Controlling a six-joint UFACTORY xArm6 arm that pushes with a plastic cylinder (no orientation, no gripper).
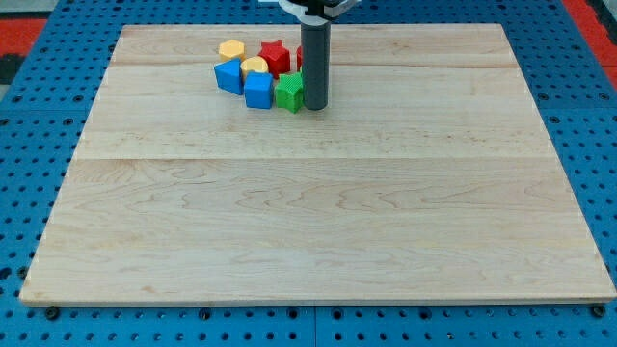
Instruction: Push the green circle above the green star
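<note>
Where the pale wooden board — three glued planks with fine grain, resting on a blue perforated surface — nears the view's top, a tight cluster of small blocks sits left of centre. A yellow hexagon-like block lies at the cluster's top left, a red star to its right, and a second yellow block, rounded, between them and slightly lower. Two blue blocks occupy the lower row: one angular at the left, one cube-like beside it. The green star, ribbed on its sides, sits at the cluster's lower right, touching the blue cube. My tip — the end of a smooth dark cylindrical rod standing upright — rests on the board just to the right of the green star, seemingly in contact. A sliver of red shows behind the rod; its shape cannot be made out. The green circle cannot be identified; it may be hidden behind the rod. The arm carries no claw, so nothing is grasped. No writing is legible. The star's orientation can be made out.
</note>
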